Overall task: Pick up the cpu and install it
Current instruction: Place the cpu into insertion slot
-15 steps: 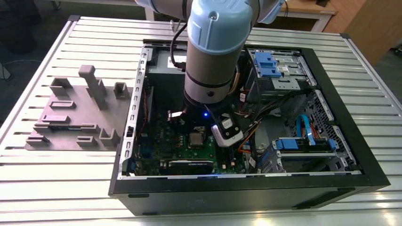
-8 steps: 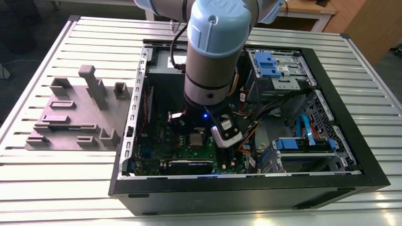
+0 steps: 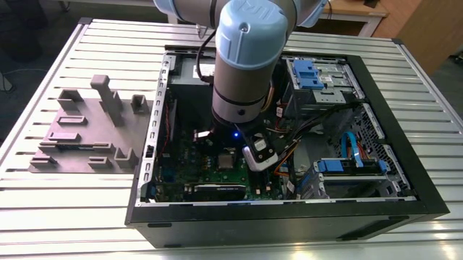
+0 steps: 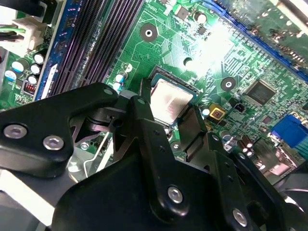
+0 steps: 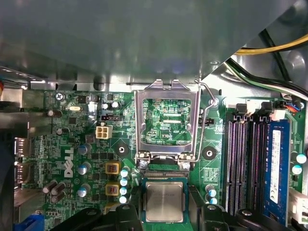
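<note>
Gripper [image 4: 168, 114] is seen in the second wrist view low over the motherboard [image 5: 77, 144], straddling the cpu [image 5: 164, 201]. It is clamped on the chip. In the first wrist view the cpu is held a little above its socket, just beside the hinge end of the socket frame [image 5: 143, 122]. The frame is swung open, w/ its wire lever [image 5: 205, 130] alongside. RAM slots [image 5: 243, 163] are set beyond the frame's lever side. In the exterior view the arm [image 3: 246, 59] is seen reaching down inside the open PC case [image 3: 289, 225].
</note>
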